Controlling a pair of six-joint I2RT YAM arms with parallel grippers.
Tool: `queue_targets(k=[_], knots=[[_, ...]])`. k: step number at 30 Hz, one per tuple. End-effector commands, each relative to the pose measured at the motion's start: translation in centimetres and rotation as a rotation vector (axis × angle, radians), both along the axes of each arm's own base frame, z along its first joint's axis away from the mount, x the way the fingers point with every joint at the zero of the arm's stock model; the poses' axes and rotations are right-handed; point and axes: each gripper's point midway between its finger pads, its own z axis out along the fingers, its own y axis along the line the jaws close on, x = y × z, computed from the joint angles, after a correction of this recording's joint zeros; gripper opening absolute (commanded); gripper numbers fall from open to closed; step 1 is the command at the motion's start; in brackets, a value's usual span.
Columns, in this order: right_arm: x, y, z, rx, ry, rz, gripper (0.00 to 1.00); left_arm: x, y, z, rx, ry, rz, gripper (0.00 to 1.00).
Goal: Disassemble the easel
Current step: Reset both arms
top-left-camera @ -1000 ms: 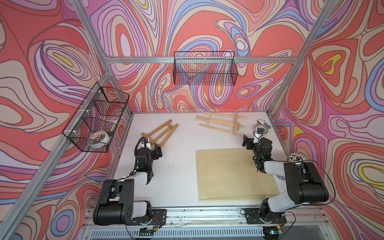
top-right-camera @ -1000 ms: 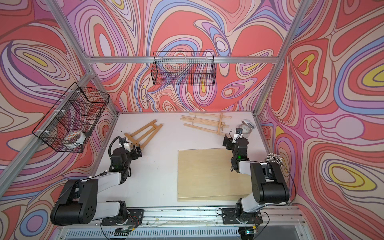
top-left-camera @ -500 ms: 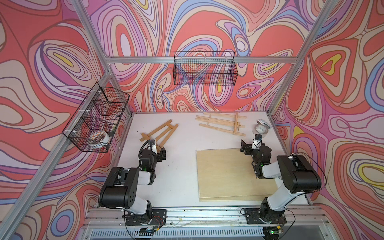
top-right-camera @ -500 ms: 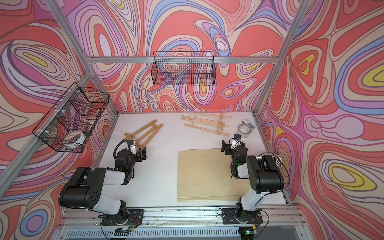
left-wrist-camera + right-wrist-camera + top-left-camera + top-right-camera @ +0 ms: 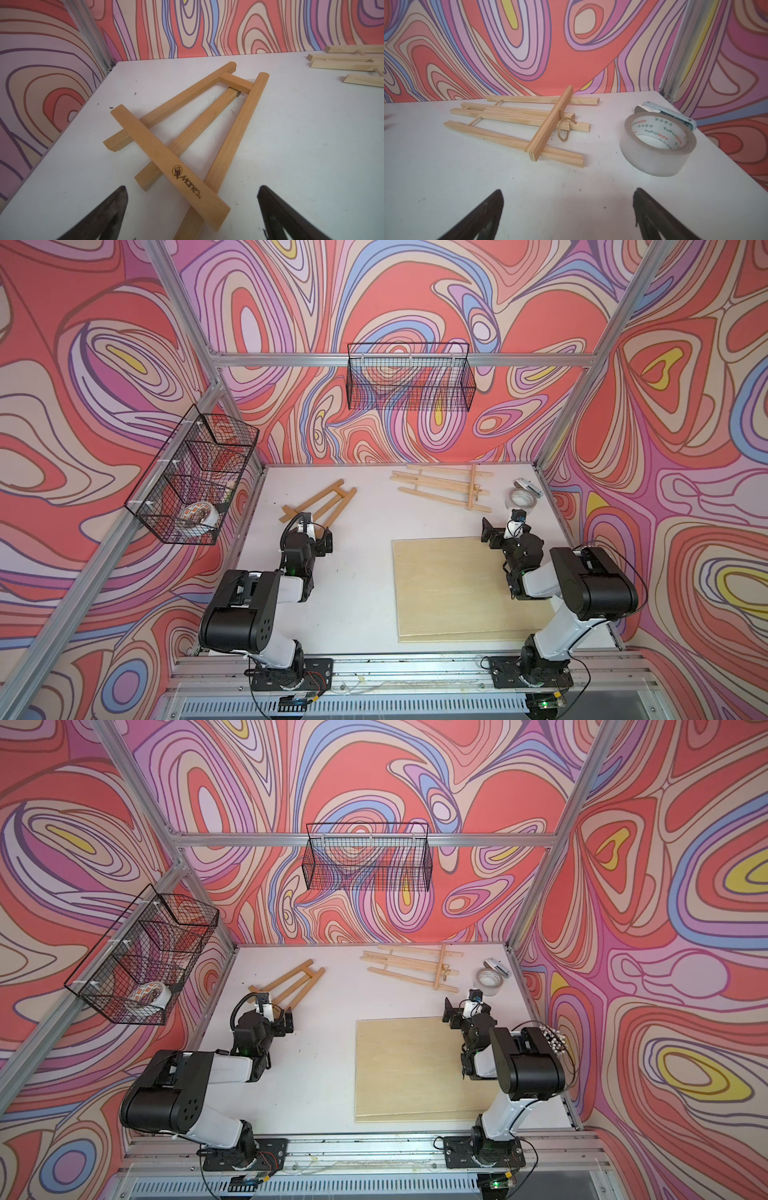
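**Both hands wide open, two folded easels flat on the tabletop**

The darker easel [image 5: 166, 158] lies folded flat straight ahead of the left hand [image 5: 192, 189]. Its stamped crossbar sits slantwise over three legs. Its near end reaches in between the hand's two dark fingers [image 5: 112, 207], which stand far apart on either side of the wood. They grip nothing. Both top views put this easel [image 5: 320, 506] just beyond the left hand, its legs running away from the hand at an angle toward the back wall.

The paler easel [image 5: 550, 124] is also folded flat, with a loop of twine at its crossbar. It lies ahead of the right hand [image 5: 568, 190] and off to that hand's left, well apart from it. The right hand is spread fully too, with only bare tabletop [image 5: 488, 176] between its fingers.

A roll of clear tape [image 5: 654, 153] stands ahead of the right hand toward its right, and a pale blue tool [image 5: 675, 116] lies just behind the roll. A plywood board [image 5: 457, 585] lies flat behind the right hand and to its left, and the hand is near the board's far corner.
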Motion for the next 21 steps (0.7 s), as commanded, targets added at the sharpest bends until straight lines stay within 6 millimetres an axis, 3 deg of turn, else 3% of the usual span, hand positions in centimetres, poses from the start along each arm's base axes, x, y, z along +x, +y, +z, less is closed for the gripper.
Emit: queue_targets(k=[1,21], knots=[[0.31,-0.68,-2.22,0.003,0.128,-0.038,0.98,0.11,0.31,-0.72,-0.022,0.036,-0.004,1.00],[0.12,-0.63,-2.12,0.001,0.122,-0.037,0.98,0.04,0.33,-0.64,-0.026,0.030,-0.001,1.00]])
